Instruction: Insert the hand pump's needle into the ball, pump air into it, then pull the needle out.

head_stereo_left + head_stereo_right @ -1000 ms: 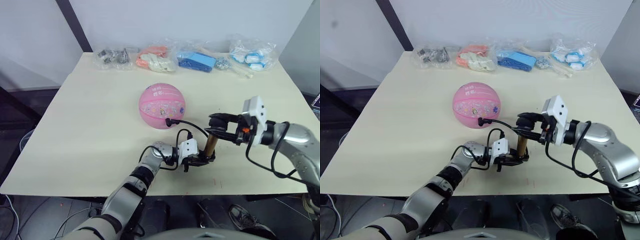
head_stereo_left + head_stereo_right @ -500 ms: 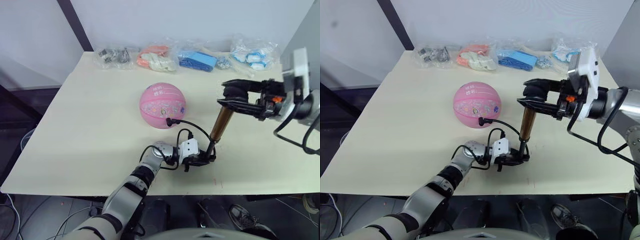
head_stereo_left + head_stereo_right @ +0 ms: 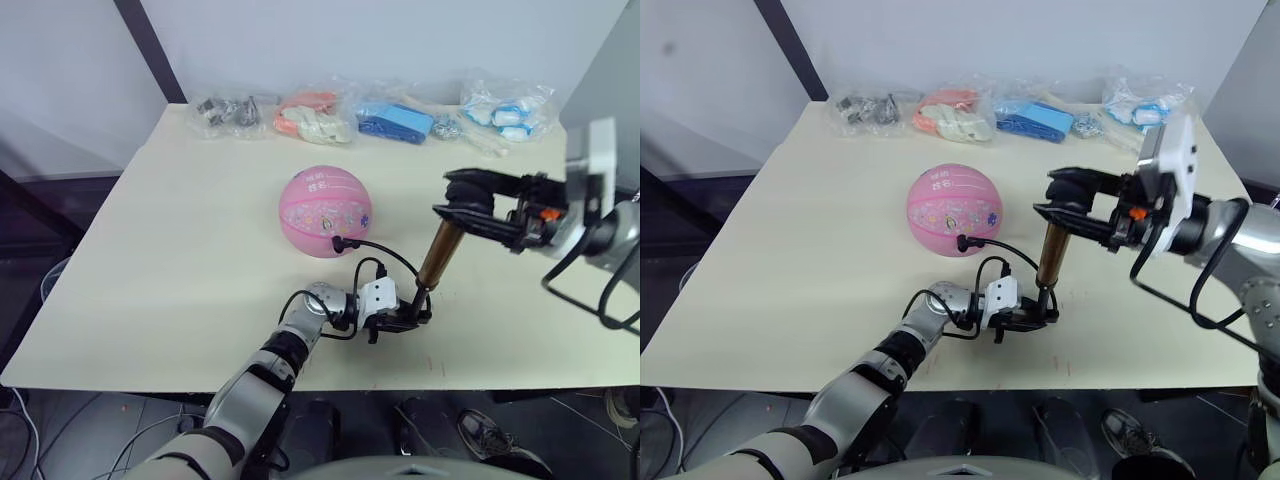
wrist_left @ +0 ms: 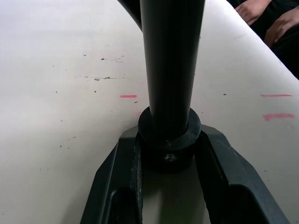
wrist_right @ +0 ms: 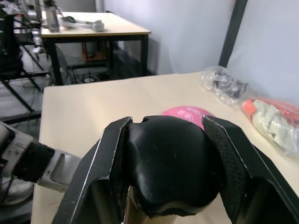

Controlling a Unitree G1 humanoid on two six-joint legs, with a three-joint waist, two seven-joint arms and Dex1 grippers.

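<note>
The pump [image 3: 1052, 255] stands nearly upright near the front of the worktop [image 3: 790, 260], its top leaning slightly toward the robot's right. The left hand [image 3: 1040, 318] is closed around the pump's black base, low on the worktop. The right hand [image 3: 1065, 205] clamps the black handle at the top. A thin black hose [image 3: 1000, 250] loops from the base to the near side of the pink ball [image 3: 953, 210]; the needle seems to be in the ball, though it is too small to tell. Bags [image 3: 955, 115] line the far edge.
</note>
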